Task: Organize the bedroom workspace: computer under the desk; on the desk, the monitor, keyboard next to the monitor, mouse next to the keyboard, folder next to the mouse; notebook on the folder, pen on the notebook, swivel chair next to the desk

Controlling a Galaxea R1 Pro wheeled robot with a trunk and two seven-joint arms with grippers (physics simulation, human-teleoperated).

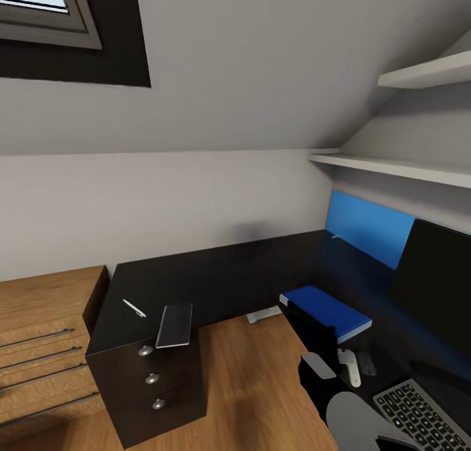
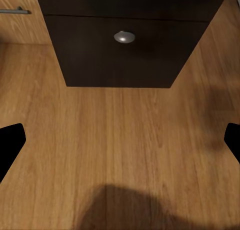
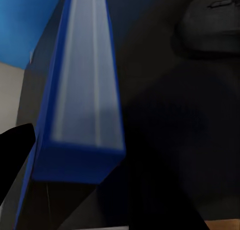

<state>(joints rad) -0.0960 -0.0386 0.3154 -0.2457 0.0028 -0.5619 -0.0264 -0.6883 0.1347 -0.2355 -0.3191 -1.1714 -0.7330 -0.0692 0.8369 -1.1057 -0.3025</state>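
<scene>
Folder (image 1: 329, 312): bright blue, flat on the black top of the desk (image 1: 216, 274), on the wing below the blue back panel (image 1: 366, 225); white page edges facing the mouse and keyboard; seen edge-on from the right wrist camera (image 3: 82, 90).
Right gripper (image 1: 327, 343): at the folder's near corner, right by the desk's front edge; one dark finger (image 3: 15, 150) on each side of the folder's end, apart; contact with the folder not clear, so grip cannot be told.
Mouse (image 1: 366, 365): dark, on the desk just beside the folder's near end, between folder and keyboard; dim rounded shape in the right wrist view (image 3: 212, 20).
Keyboard (image 1: 418, 412): silver-grey with dark keys, near the front edge, past the mouse.
Monitor (image 1: 435, 287): black screen standing at the back of the same wing, in front of the blue panel.
Pen (image 1: 134, 308): thin, white, lying near the far left corner above the drawers.
Notebook (image 1: 175, 325): grey, flat, just beside the pen, one edge overhanging the desk's front edge.
Drawers (image 1: 152, 379): black, round silver knobs, all closed; contents not visible.
Wooden drawer unit (image 1: 39, 346): left of the desk, touching it, drawers closed.
Left gripper (image 2: 120, 140): fingers wide apart, empty, over the wooden floor (image 2: 120, 155) facing the lowest drawer's knob (image 2: 124, 37).
</scene>
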